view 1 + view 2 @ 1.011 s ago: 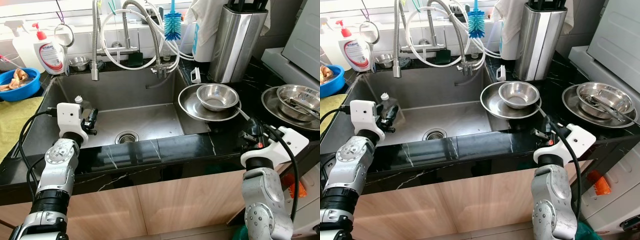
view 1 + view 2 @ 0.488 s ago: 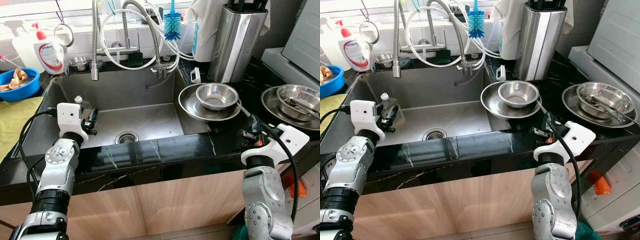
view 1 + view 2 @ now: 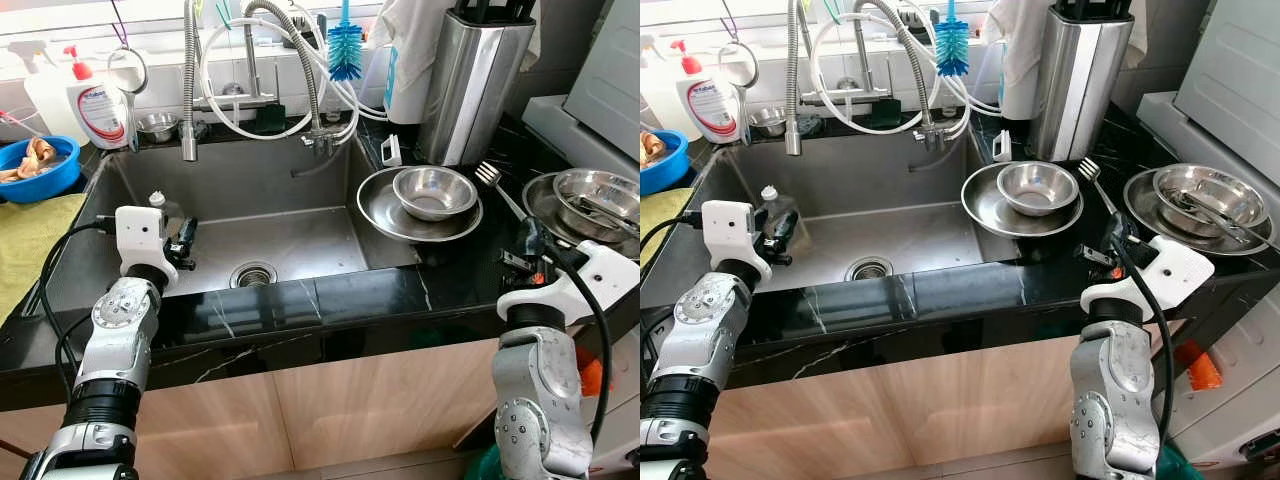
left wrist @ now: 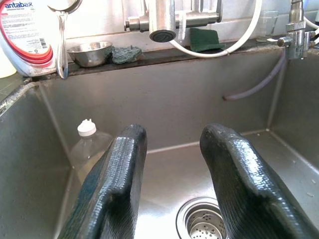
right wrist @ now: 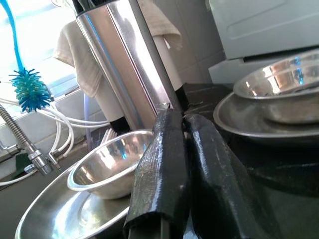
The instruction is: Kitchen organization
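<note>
The right pincer [image 3: 527, 243], at the right of the frame over the black desk [image 3: 440, 270], is clamped on a fork [image 3: 497, 188]; its handle end is hidden between the fingers. The tines rise beside the small bowl [image 3: 434, 192] nested in a wide pan [image 3: 385, 215]. The left pincer [image 3: 183, 240] hangs parted and empty inside the sink [image 3: 280, 235], near a bottle [image 4: 88, 144].

My arms are jointed silver metal, each ending in a white, boxy wrist housing. A looping black cable runs into each housing. The left gripper [image 3: 184, 240] and the right gripper [image 3: 529, 240] are black. Seen close, the fingers [image 4: 113, 184] are long, with a finely ribbed, rubbery surface and rounded tips.
</note>
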{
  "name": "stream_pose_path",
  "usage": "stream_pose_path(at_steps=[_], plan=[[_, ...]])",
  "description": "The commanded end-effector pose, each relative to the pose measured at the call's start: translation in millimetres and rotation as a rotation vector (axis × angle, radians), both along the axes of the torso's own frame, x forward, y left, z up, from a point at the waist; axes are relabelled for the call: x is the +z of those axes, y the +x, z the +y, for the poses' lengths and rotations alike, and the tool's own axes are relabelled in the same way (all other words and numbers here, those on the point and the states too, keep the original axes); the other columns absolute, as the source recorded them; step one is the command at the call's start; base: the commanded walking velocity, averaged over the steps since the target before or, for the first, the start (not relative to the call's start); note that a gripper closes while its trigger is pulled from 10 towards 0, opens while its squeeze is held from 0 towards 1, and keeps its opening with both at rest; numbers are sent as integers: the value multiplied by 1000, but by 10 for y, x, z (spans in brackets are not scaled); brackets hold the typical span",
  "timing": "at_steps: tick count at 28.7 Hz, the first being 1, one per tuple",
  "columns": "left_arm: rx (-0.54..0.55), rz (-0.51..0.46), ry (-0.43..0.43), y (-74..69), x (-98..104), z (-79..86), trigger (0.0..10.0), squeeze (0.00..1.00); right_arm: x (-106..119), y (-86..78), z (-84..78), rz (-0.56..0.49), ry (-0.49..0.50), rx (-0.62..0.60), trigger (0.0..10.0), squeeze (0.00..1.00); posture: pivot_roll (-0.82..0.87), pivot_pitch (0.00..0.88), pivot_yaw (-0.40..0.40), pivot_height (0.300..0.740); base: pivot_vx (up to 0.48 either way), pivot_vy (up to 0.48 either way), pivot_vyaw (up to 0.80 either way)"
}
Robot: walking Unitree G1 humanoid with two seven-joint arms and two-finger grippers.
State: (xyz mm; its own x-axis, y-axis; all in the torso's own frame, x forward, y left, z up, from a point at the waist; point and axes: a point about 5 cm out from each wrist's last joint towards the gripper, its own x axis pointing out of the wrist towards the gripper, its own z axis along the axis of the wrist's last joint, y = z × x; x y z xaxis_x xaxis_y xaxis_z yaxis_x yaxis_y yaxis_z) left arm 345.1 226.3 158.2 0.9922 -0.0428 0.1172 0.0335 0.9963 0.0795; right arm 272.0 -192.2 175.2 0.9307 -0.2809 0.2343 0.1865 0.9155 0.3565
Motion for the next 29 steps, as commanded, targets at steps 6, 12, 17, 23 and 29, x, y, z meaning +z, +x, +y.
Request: stream_pose_path(at_steps=[6,12,17,23,29], plan=[[-2,-34,-12,3,76,-18,10000,0,339,25,296,-143,-36,206,4471,0,-48,0,28,740,0,0,0],[-17,-53,-48,11,122,-60,10000,0,469,-8,568,-213,114,468,10000,0,-51,0,26,740,0,0,0],[-39,-62,-87,7,143,-76,10000,0,422,-57,680,-196,213,602,10000,0,-50,0,24,740,0,0,0],[-68,-71,-85,-12,181,-91,10000,0,408,-168,730,-194,323,769,10000,0,-51,0,23,740,0,0,0],[-79,-68,-88,-32,175,-87,10000,0,288,-325,540,-113,299,865,10000,0,-58,0,21,740,0,0,0]])
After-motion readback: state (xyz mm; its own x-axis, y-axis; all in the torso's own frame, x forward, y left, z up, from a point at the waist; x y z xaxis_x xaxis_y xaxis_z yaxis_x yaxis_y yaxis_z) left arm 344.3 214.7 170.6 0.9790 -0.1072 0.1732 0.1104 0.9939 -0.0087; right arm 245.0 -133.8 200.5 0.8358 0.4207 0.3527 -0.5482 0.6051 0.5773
